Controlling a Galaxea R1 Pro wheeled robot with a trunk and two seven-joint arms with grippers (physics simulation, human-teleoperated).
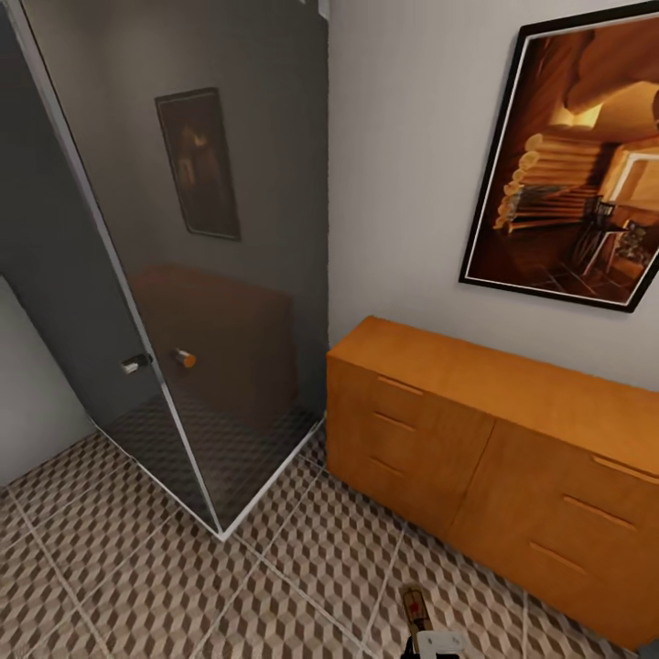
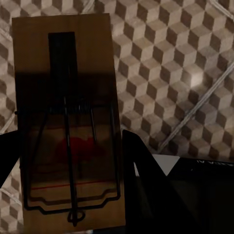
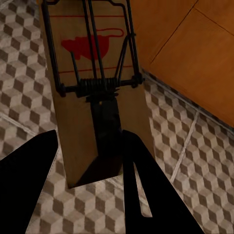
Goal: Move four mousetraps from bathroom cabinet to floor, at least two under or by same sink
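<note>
Bathroom floor of brown-and-beige cube tiles runs between a dark glass shower enclosure and the orange-brown cabinet, its drawers closed, under a framed picture. Each arm carries 1 mousetrap: the left gripper has its jaws closed on a mousetrap, and the right gripper grips another mousetrap beside the cabinet. This looks like the carrying step; next, find the sink and lower both beside it.
</note>
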